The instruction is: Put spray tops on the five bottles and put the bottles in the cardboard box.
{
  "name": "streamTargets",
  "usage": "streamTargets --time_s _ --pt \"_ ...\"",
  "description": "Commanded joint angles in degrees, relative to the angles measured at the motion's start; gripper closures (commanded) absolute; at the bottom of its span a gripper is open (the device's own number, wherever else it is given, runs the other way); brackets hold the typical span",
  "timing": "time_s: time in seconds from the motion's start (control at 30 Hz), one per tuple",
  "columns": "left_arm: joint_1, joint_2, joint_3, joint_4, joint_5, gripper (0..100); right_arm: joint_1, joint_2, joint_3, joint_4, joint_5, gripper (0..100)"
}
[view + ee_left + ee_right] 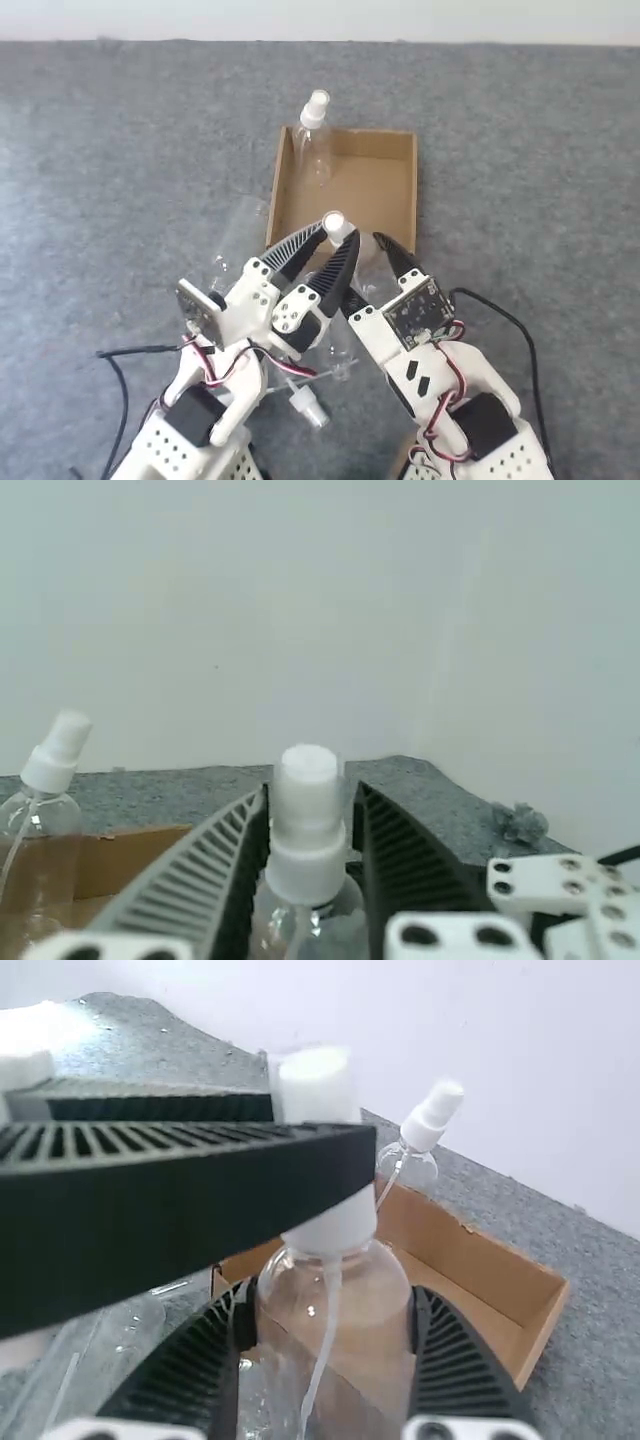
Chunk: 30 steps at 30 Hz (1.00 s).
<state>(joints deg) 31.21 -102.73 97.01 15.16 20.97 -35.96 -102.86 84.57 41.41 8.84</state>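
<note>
A clear bottle (345,1295) stands upright at the cardboard box's (392,190) near edge. My right gripper (330,1305) is shut on its body, one finger on each side. Its white spray top (305,810) sits on the neck, and my left gripper (310,795) is opening around it. From above, the left gripper (335,235) and right gripper (365,262) meet at this bottle. Another bottle with its spray top (313,125) stands in the box's far left corner, seen also as the capped bottle (45,780).
Clear bottles without tops lie on the grey table left of the box (238,232) and under the arms (340,362). A loose spray top (308,405) lies near the arm bases. Most of the box floor (500,1275) is bare.
</note>
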Motion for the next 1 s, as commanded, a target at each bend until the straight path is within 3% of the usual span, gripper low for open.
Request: streamTargets --time_s 0.0,0.13,0.37,0.97 --pt "0.18 -0.26 -0.48 0.70 -0.18 86 -0.48 -1.19 -4.57 -1.71 -0.70 89.8" --pt "0.09 -0.26 -1.01 0.88 -0.26 86 -0.31 -1.19 -4.31 -1.63 -0.70 89.8" --pt "0.09 -0.26 -5.32 7.30 0.00 86 7.25 -1.19 -3.34 -3.03 -3.08 89.8" --pt "0.18 -0.35 -6.55 7.56 -0.09 87 11.21 -1.19 2.90 -10.51 -5.19 89.8"
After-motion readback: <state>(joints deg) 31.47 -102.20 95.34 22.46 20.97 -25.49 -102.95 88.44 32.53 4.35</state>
